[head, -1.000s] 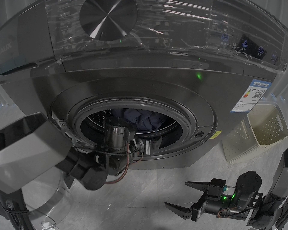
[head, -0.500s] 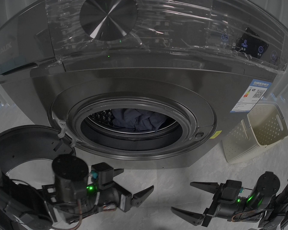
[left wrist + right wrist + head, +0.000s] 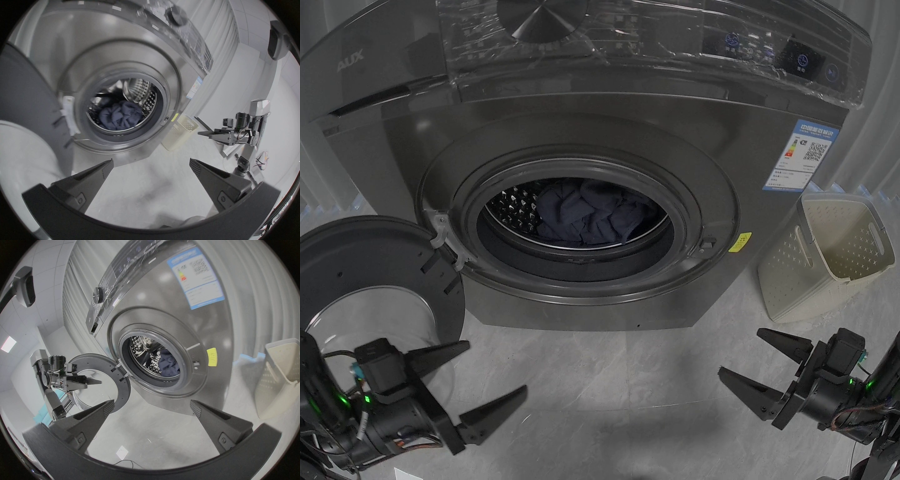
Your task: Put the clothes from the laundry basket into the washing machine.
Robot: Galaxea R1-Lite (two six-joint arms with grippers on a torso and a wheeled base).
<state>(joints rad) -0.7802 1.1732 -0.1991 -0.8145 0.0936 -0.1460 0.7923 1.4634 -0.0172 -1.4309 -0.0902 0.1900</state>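
The clothes (image 3: pixel 584 212) lie as a dark blue heap inside the drum (image 3: pixel 515 209), at the front and right up against the rim of the opening. The heap is bunched, so I cannot tell how many pieces it holds; it counts as one pile. No cloth hangs over the lip of the opening, and none lies on the floor in front.

The basket (image 3: pixel 794 275) stands on the floor just beside the washer (image 3: pixel 594 119), on the robot's right. The part of its inside that shows is bare, with no cloth in it; its bottom is partly hidden. From this I judge the loading to be done, or nearly so: what is left is at most a check of the basket's hidden corner.

The door (image 3: pixel 356 256) is swung fully open to the robot's left.

The left gripper (image 3: pixel 495 367) hangs low over the floor in front of the door, fingers spread wide and holding nothing. The right gripper (image 3: pixel 739 351) hangs low over the floor in front of the basket, also spread wide and empty. Both are well apart from the clothes.

Count: one pile of clothes, one basket, one washer, one door, two grippers.
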